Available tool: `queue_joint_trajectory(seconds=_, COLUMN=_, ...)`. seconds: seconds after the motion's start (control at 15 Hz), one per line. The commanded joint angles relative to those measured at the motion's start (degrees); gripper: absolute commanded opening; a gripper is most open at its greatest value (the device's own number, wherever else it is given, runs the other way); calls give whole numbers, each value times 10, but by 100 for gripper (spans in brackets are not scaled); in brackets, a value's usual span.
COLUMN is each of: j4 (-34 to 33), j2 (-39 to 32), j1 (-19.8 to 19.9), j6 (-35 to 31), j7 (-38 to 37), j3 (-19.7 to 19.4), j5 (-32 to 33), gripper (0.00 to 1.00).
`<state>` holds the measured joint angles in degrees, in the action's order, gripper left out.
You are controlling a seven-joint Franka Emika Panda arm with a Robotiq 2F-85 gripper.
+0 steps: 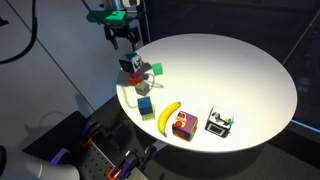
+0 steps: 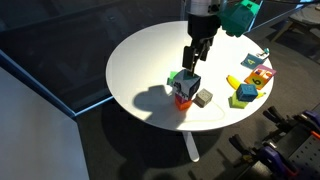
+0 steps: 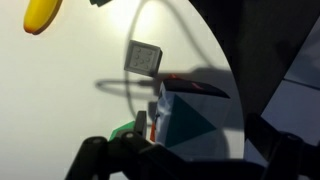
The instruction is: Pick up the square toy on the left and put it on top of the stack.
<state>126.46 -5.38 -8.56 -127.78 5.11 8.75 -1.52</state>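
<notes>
The square toy (image 1: 130, 65), dark with a white face and a green triangle, sits on top of the stack (image 1: 136, 79) of red blocks at the table's edge. Both also show in an exterior view: the toy (image 2: 186, 82) on the stack (image 2: 183, 99). My gripper (image 1: 122, 42) (image 2: 196, 56) hangs just above the toy, open, with its fingers apart from it. In the wrist view the toy (image 3: 190, 120) fills the space between the spread fingers of the gripper (image 3: 205, 142), with a gap on each side. Most of the stack is hidden under the toy.
A plain green cube (image 1: 157, 70) and a grey cube (image 1: 143, 88) (image 3: 143, 57) stand next to the stack. Further along the round white table (image 1: 230, 70) are a blue cube (image 1: 146, 107), a banana (image 1: 170, 115) (image 3: 40, 14), a red cube (image 1: 183, 125) and a white-framed black cube (image 1: 219, 123).
</notes>
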Motion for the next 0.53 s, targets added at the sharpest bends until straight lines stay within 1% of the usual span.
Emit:
queue_joint_trajectory(seconds=0.0, j4=47, j2=59, j1=14, j6=11, j7=26, j3=-12, j5=13, gripper=100)
queue_joint_trajectory(seconds=0.47, j4=117, j2=142, j1=34, j6=53, j7=34, j3=-39, j5=7, gripper=100)
